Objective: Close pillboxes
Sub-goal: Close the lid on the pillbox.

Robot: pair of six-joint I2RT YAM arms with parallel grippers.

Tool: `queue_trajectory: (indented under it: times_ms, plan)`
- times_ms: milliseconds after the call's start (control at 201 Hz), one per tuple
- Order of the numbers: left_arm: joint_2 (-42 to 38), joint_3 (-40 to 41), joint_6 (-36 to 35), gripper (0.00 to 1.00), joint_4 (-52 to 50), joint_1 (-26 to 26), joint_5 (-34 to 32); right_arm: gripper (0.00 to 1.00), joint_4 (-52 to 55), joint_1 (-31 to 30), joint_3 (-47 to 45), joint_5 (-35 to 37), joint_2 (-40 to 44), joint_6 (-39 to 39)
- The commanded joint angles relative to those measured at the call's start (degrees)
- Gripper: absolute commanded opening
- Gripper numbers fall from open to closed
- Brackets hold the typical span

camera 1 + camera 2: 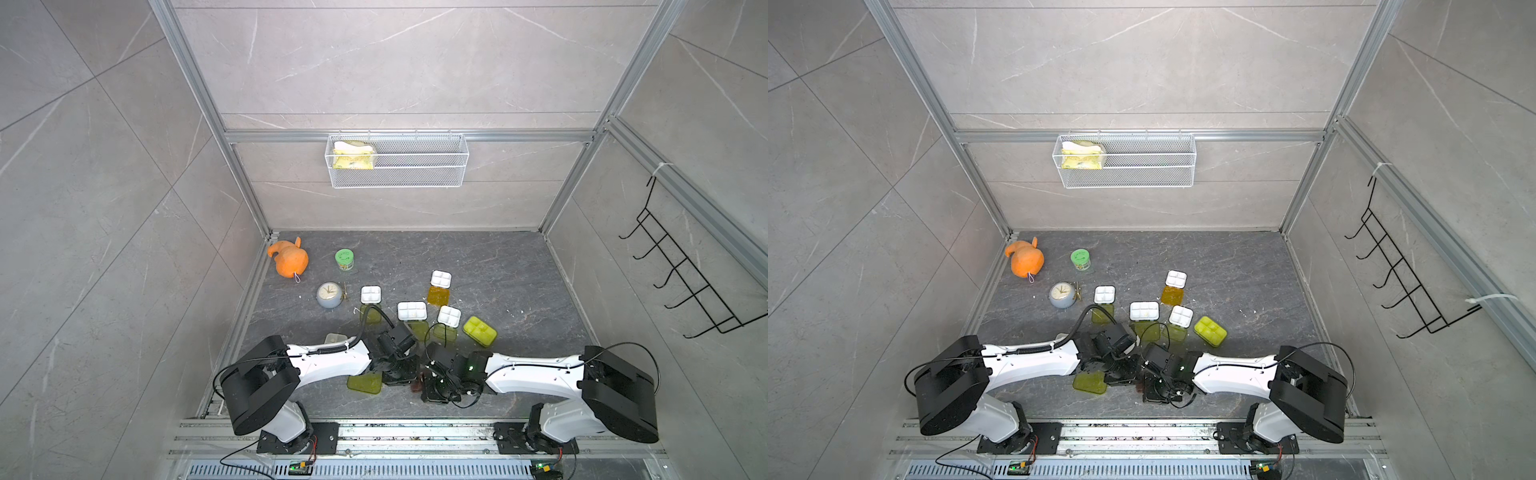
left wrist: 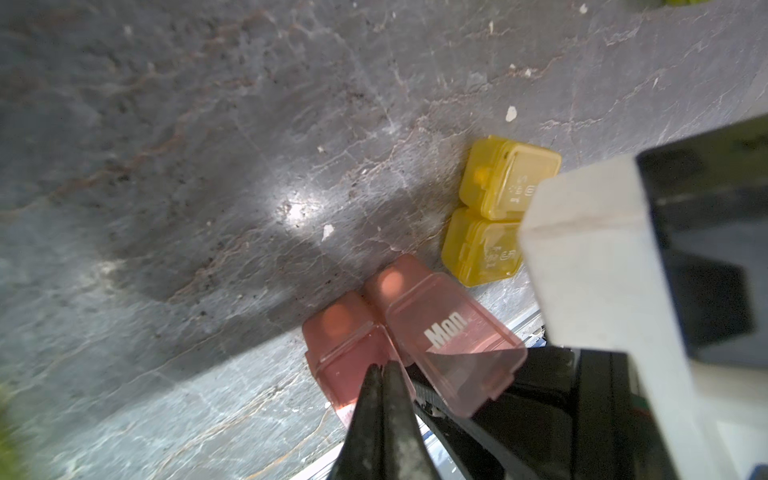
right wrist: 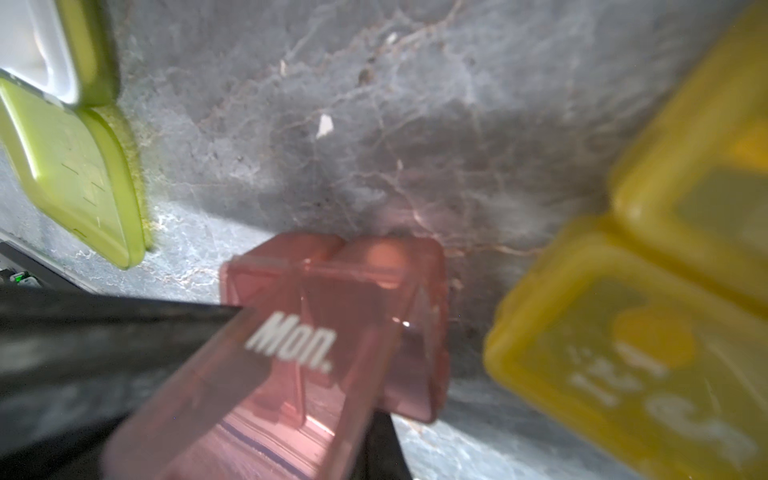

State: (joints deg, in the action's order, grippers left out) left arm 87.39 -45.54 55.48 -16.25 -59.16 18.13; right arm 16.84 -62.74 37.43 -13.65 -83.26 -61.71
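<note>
Front centre of the dark stone tabletop (image 1: pixel 498 266), where the two arms meet. The left gripper (image 2: pixel 380 371) has its jaws pressed together with no gap and nothing between them. Its tips overlap the rim of a small pink translucent pillbox (image 2: pixel 345 332), but contact cannot be confirmed. The hinged lid (image 2: pixel 453 332) of this box, printed "Mon", stands raised and tilted rather than closed. The right gripper (image 3: pixel 239 309) is likewise at its narrowest. One dark finger lies against the underside of that lid, and whether the lid is pinched cannot be told. Just beside the pink box sits a small yellow pillbox (image 2: pixel 498 199) with two compartments, both lids down.

In both top views the larger pillboxes lie behind the grippers: an open one with an orange lid (image 1: pixel 438 296), others open with white divided trays (image 1: pixel 412 311), and a closed yellow-green pillbox (image 1: pixel 480 331) to the right. A further yellow-green lid (image 1: pixel 365 383) lies flat at the front, beside the left wrist. Far left, well apart from the boxes, are a green-lidded jar (image 1: pixel 344 258), a grey clock (image 1: pixel 329 295) and an orange toy (image 1: pixel 289 259).
</note>
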Motion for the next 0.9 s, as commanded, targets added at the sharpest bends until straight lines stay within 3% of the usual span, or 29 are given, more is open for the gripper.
queue_trajectory:
  times_ms: [0, 891]
  plan:
    - [-0.62, -0.19, -0.99, 0.00, 0.55, -0.10, 1.02, 0.00, -0.37, 0.43, -0.89, 0.82, -0.93, 0.92]
    - [-1.09, 3.79, 0.32, 0.00, 3.74, -1.53, 0.99, 0.00, -0.65, 0.51, -2.23, 1.70, 0.25, -1.08]
